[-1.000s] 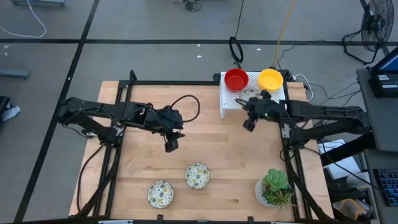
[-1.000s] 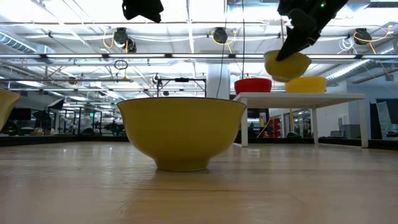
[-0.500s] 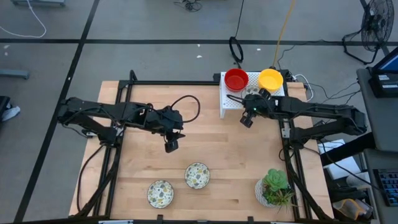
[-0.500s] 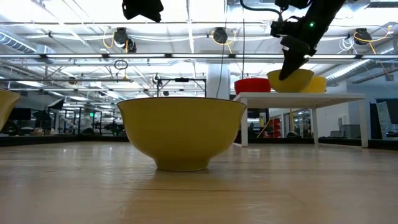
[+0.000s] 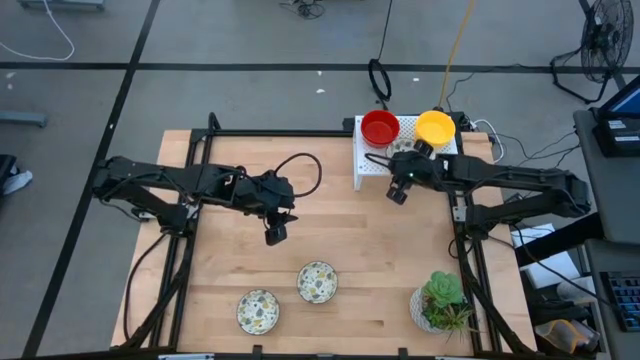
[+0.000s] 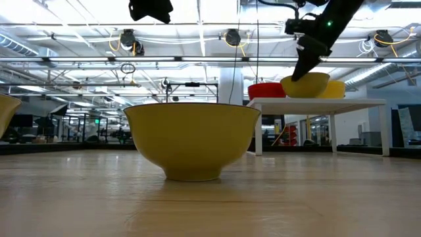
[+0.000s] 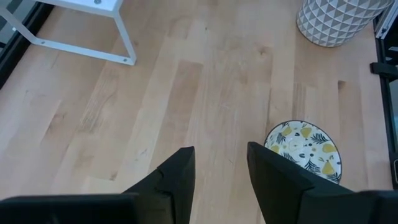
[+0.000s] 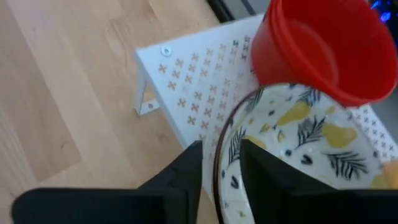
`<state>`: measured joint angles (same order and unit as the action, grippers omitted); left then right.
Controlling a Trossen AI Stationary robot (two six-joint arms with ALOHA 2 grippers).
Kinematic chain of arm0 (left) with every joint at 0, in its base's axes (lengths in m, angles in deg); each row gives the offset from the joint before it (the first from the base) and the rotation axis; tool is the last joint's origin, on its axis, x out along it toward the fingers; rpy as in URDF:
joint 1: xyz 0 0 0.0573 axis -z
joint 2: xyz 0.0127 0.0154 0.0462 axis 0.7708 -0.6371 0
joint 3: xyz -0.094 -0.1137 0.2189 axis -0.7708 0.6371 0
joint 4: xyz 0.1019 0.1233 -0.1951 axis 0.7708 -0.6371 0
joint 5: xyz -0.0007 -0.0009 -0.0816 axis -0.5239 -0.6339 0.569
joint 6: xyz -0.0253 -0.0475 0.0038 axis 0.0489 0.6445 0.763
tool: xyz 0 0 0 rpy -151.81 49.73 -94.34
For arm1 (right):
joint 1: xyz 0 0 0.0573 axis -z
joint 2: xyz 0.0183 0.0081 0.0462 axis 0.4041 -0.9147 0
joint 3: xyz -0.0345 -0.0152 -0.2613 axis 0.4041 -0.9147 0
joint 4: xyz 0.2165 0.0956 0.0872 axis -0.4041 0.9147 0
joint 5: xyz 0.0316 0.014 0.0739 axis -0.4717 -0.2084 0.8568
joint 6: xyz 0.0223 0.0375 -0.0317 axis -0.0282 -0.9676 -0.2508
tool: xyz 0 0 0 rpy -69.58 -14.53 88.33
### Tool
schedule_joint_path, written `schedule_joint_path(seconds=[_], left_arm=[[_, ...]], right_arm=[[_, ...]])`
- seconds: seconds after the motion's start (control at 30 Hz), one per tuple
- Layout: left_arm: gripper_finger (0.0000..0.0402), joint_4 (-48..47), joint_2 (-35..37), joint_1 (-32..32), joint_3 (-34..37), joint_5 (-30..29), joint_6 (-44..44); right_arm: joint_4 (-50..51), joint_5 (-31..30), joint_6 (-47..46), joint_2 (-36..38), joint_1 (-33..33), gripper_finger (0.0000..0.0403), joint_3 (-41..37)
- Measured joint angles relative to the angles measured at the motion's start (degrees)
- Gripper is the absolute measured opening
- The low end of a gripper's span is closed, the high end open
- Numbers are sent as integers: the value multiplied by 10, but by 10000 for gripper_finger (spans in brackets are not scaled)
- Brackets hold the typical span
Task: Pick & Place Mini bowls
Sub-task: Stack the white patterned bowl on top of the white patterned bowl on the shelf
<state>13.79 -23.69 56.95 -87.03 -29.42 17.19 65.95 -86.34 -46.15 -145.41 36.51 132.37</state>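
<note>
on the white rack (image 5: 375, 160), the right gripper (image 8: 219, 163) is straddling a patterned mini bowl's (image 8: 298, 155) rim, fingers parted; left gripper (image 7: 219, 168) is hovering open.

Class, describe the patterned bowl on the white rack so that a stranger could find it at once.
Start at the white perforated rack at the table's far right corner. Three bowls sit on it: the red bowl and the yellow bowl along the back, and the patterned bowl just in front, at the right gripper. Only it is whitish inside, with dark leaves and yellow pears.
</note>
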Motion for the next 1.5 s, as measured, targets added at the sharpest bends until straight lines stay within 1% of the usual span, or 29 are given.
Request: schedule_joint_path(seconds=[0.1,0.13,0.23,0.33,0.5,0.7,0.83,1.03,1.13,1.27,1.37,1.5], left_arm=[[147,0,0,4,0,5,0],[147,0,0,5,0,17,0],[147,-3,0,11,0,73,7],[147,-3,0,26,13,123,45],[147,-4,0,69,61,156,168],[148,0,0,127,147,189,355],[148,16,0,171,203,192,475],[147,141,0,228,292,199,593],[147,180,0,248,325,197,642],[147,185,0,268,349,186,686],[147,190,0,275,359,175,699],[147,225,0,281,372,163,700]], right_arm=[[1,0,7,5,0,119,13],[1,0,6,8,0,126,19],[4,1,5,17,-3,143,36],[-8,1,5,26,-15,152,43],[-44,2,12,34,-46,155,43],[-92,2,48,34,-75,155,43],[-113,2,61,34,-87,155,43],[-116,2,72,34,-91,155,43],[-116,2,72,34,-91,155,43],[-116,2,70,34,-91,155,43],[-115,2,66,34,-91,155,43],[-112,2,65,34,-91,155,43]])
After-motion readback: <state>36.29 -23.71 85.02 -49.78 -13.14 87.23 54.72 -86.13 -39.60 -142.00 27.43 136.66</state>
